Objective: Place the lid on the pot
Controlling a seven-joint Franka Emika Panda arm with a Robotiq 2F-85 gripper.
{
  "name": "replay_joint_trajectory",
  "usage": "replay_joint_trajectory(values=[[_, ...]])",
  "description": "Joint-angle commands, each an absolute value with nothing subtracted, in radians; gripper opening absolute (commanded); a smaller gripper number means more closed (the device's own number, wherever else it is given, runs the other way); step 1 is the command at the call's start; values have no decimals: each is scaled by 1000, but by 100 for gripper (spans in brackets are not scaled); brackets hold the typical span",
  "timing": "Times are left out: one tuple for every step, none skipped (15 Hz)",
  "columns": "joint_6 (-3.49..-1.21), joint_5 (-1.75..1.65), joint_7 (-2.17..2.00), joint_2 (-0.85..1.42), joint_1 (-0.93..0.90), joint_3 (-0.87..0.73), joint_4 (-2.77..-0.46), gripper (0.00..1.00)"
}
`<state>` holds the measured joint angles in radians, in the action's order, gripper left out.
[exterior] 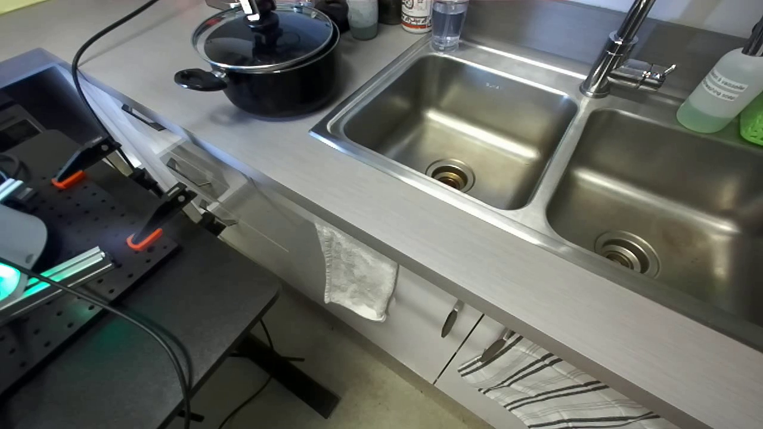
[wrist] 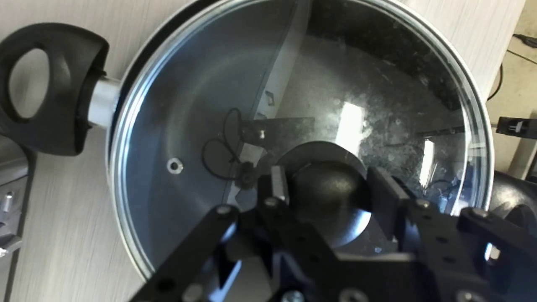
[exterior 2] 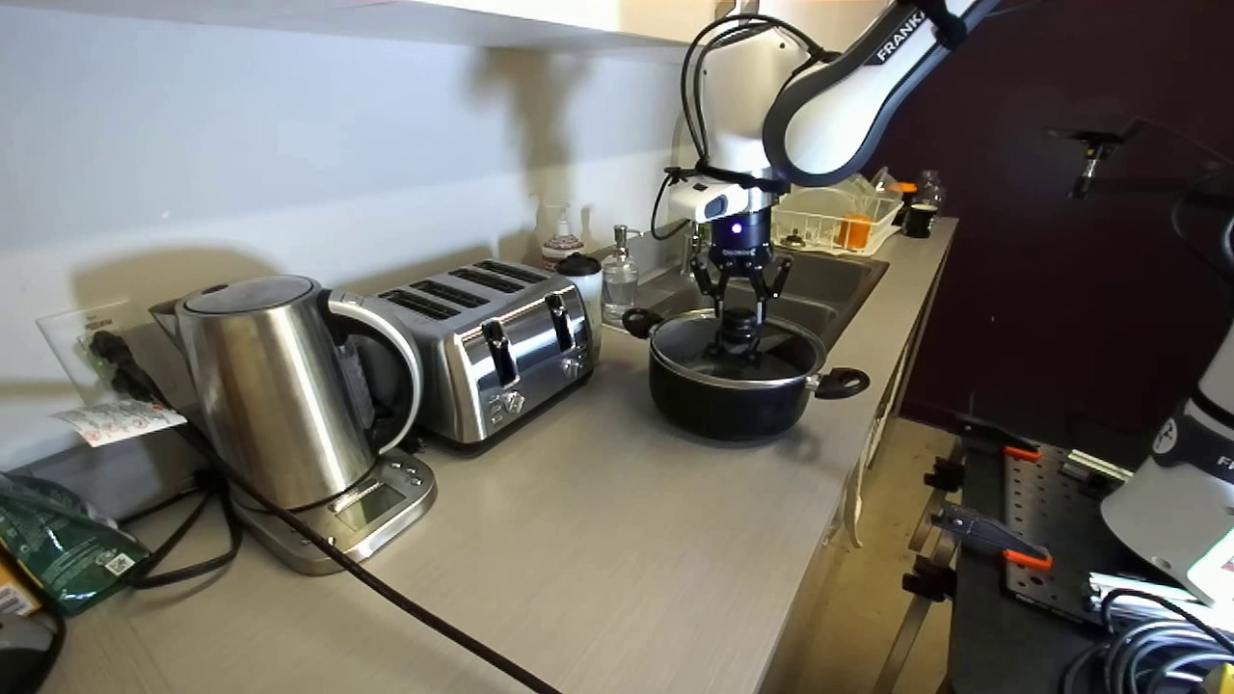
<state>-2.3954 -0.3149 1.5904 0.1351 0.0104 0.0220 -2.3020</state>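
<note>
My gripper [wrist: 329, 188] is shut on the black knob of the clear glass lid [wrist: 201, 105], with a finger pad on either side. In both exterior views the lid [exterior: 304, 39] lies over the mouth of the black pot [exterior: 286, 92], which stands on the counter beside the sink. A thin dark crescent of the pot's inside shows past the lid rim at upper left in the wrist view, so the lid sits slightly off-centre. In an exterior view the gripper [exterior 2: 740, 313] points straight down over the pot [exterior 2: 728, 410]. Whether the rim rests fully cannot be told.
A steel toaster [exterior 2: 511, 357] and a kettle [exterior 2: 280, 395] stand along the wall near the pot. The double sink [exterior: 453, 125] lies on its far side. A clear cup [exterior: 448, 27] and several bottles stand at the back. A black cable [exterior 2: 405, 602] crosses the counter.
</note>
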Motion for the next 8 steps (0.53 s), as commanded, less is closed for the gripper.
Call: replay_joint_trajectory(values=[[-2420,-284,1632,90,26,21,-2337,25],[-2421,-283,1631,91,28,20,-2336,25],[-2420,-281,1626,96,30,19,-2330,25],[-2420,-278,1625,101,31,18,-2324,25],[-2420,-272,1623,106,32,19,-2318,25],[-2420,-267,1621,111,32,19,-2313,25],[-2418,-264,1618,114,32,19,-2310,25],[-2417,-265,1616,117,31,20,-2307,25]])
